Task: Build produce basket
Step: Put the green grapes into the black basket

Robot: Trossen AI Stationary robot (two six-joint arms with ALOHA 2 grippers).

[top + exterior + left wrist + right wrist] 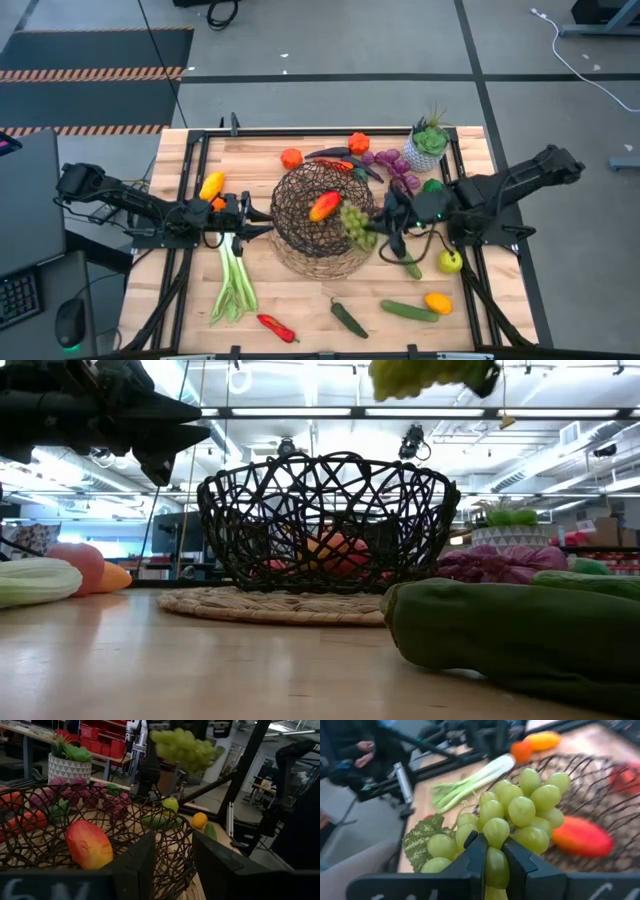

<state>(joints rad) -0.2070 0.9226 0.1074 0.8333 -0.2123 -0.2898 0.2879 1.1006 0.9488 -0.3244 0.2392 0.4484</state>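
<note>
The dark wire basket sits mid-table on its tan base, with a red-orange mango inside. My right gripper is shut on the green grapes and holds them over the basket's right rim; in the low view the green grapes show high above the basket. My left gripper is open and empty, just outside the basket's left rim, its fingers level and aimed at the basket. The left gripper looks across the basket at the mango. My right gripper pinches the green grape bunch between its two fingers, on one grape at the bunch's near end. The fingers come roughly level from the table's right. The bunch is lifted clear and juts out ahead of the fingertips, its leaf to one side.
Lying on the table: a leek and a red pepper near left, cucumbers and a yellow-green apple near right, purple grapes, peppers and an orange behind the basket. A potted plant stands far right.
</note>
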